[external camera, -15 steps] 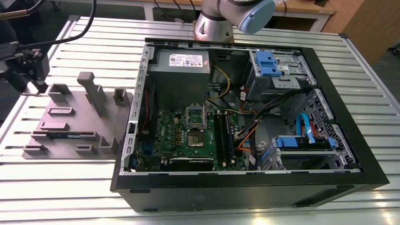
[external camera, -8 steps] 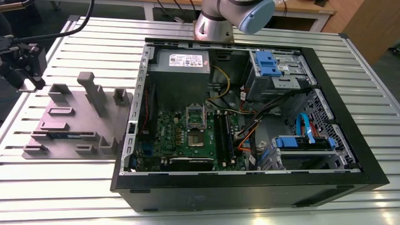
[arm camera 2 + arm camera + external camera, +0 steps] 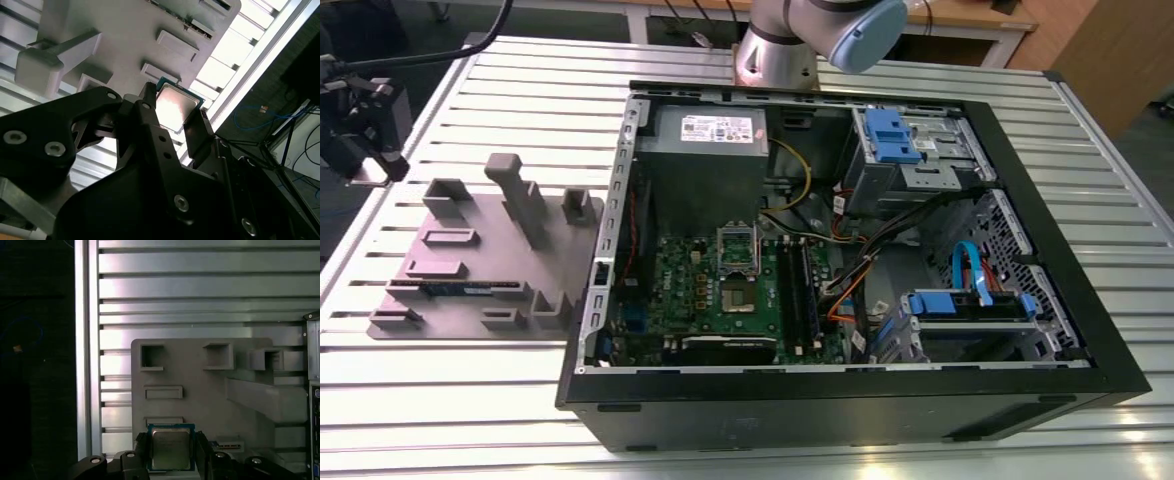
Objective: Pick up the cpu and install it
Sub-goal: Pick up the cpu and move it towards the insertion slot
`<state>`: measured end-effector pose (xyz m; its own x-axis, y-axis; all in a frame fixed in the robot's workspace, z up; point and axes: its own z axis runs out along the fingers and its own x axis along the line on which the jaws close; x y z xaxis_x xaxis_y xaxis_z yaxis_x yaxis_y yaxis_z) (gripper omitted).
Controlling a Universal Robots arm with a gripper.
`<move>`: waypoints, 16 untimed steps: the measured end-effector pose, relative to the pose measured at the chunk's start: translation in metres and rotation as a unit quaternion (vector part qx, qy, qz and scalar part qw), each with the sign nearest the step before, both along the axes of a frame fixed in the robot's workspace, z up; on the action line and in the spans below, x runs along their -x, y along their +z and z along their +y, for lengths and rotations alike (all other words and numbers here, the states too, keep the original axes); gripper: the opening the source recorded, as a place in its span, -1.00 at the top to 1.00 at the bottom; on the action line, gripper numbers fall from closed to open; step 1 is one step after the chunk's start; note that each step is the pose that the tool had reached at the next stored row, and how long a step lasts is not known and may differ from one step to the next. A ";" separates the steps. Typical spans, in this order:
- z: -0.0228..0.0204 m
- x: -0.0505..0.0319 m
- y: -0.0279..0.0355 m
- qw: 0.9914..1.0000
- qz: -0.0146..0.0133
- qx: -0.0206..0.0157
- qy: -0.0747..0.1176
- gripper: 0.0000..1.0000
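The gripper (image 3: 171, 441) is clamped on the cpu (image 3: 170, 450) by two opposite edges, likely so it hangs level for seating, over the grey tray (image 3: 478, 268) at the exterior view's left.

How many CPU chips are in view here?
1: the cpu, held by the gripper, lifted near the grey fixture tray. The board's socket looks empty, but I cannot be sure.

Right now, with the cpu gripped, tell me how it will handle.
The cpu looks rigid and thin, likely light. Its shiny metal top suggests slick edges; pinched only at two sides by the end effector, it might twist or slip.
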<state>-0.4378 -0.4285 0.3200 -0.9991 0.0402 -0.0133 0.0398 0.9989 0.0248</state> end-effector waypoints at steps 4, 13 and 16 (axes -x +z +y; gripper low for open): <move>0.0000 -0.0001 0.0076 1.000 0.000 0.000 0.000 0.06; 0.0000 -0.0001 0.0173 1.000 0.000 0.000 0.000 0.06; 0.0000 -0.0001 0.0176 1.000 0.000 0.000 0.000 0.06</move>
